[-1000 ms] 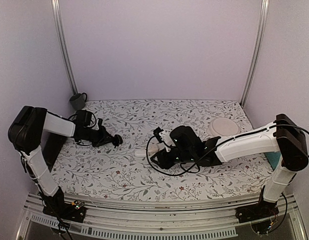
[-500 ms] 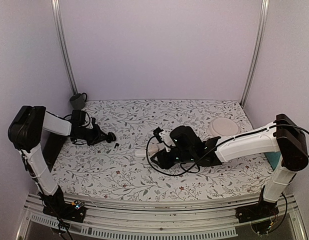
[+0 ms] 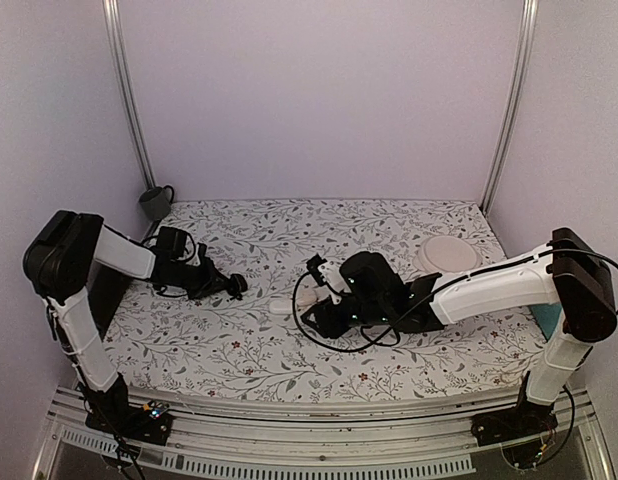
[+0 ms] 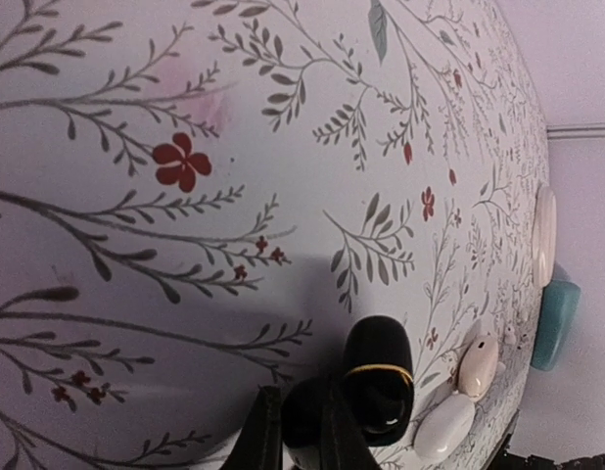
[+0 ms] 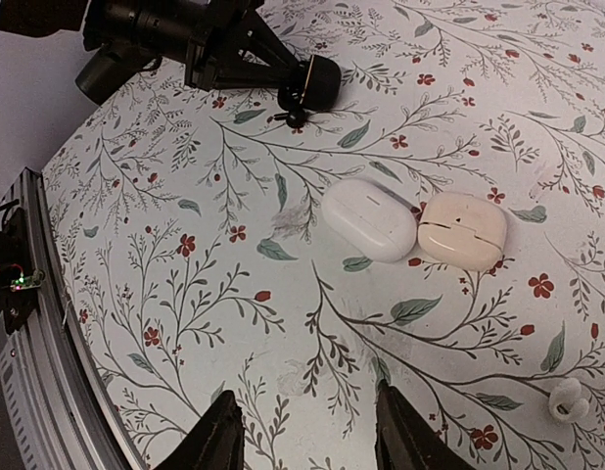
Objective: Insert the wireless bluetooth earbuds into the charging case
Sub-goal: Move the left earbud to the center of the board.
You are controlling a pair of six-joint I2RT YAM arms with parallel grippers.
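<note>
Watching my left claw (image 5: 299, 70), pinched nearly shut at the case (image 5: 324, 80) on the counter's (image 5: 185, 294) left with an earbud (image 5: 296, 117) just beside, I'm fearing a nudge skids both away, while my right claw (image 5: 307, 436) is hovering half-open, empty.

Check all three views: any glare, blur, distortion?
Top external: even soft light, sharp, no glare. Left wrist: heavy fisheye bends the cloth; small glints on the black case; far things soft. Right wrist: sharp, milder bending at the left edge; white case bright, not blown out.
</note>
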